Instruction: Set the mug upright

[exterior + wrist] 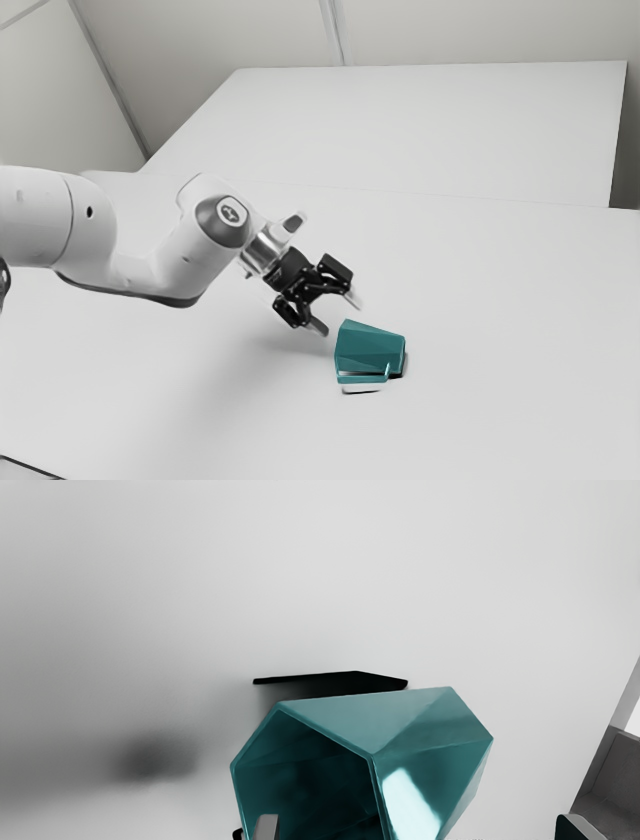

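My black two-finger claw is spread; teal faceted mug lies lengthwise beyond it, mouth toward exterior view's left.

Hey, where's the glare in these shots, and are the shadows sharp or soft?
Wrist view: white glare on the mug's outer side, a crisp black shadow beside it, a blurry dark smudge on the table; exterior view: a broad, soft shadow below the arm.
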Robot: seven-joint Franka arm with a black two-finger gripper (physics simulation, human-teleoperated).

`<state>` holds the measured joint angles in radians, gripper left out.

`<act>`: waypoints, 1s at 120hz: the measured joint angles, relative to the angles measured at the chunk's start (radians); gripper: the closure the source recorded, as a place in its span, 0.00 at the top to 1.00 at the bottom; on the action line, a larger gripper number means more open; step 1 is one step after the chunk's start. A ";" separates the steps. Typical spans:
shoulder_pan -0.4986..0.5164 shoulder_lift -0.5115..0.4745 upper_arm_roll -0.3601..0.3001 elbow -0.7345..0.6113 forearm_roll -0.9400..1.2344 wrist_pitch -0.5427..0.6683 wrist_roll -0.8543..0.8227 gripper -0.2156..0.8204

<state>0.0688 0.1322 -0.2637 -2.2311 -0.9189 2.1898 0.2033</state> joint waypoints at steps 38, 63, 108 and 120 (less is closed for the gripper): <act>0.001 0.054 -0.009 0.004 -0.058 -0.020 0.250 0.79; 0.007 0.072 -0.035 0.012 -0.100 -0.036 0.359 0.75; 0.015 0.083 -0.040 0.025 -0.127 -0.083 0.512 0.33; 0.014 0.085 -0.040 0.031 -0.128 -0.089 0.543 0.21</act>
<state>0.0831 0.2173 -0.3038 -2.2001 -1.0468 2.1007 0.7465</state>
